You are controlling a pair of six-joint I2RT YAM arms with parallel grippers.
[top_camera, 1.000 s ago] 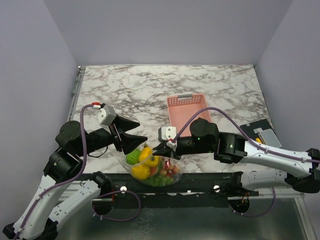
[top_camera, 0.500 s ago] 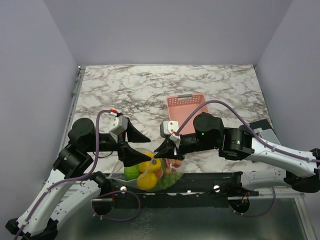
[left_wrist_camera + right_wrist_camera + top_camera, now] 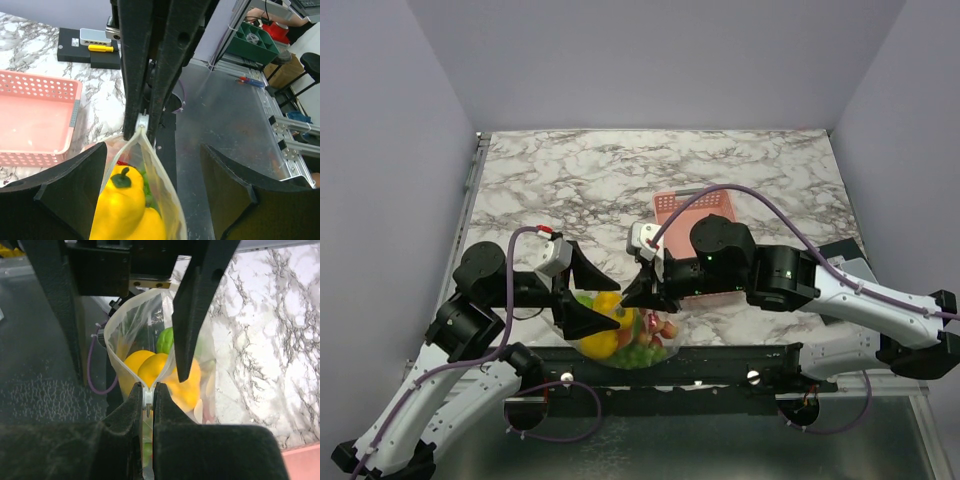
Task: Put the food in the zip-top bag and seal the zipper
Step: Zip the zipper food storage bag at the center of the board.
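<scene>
Right gripper: fingers pressed together on one end of the zipper, holding the bag up by that corner. Left gripper: fingers wide apart, one on either side of the bag mouth, touching nothing as far as the wrist views show.

Location of the work: lower centre of the overhead view, at the near edge of the table, just above the black rail. The pink basket lies behind the right arm, upper right of the bag.

Condition of the load: the food is already in the bag. A yellow fruit and a green fruit sit well below the mouth; red pieces show lower down. Beyond the pinched end the two lips spread into a V – the strip is not closed along that stretch.

Assessed step: sealing, with loading apparently complete.

Faults to guard against:
- Fruit in the seam. The yellow fruit sits well below the lips. A left gripper closing too low would clamp fruit or film, not the strip.
- Misaligned lips. If the two halves are not brought level before pressure is applied, the strip will likely skip and leave a gap.
- Lost grip. The right fingers hold only a narrow end of the strip – a sideways pull from the left gripper could drag it free, and the bag could drop over the table edge.
</scene>
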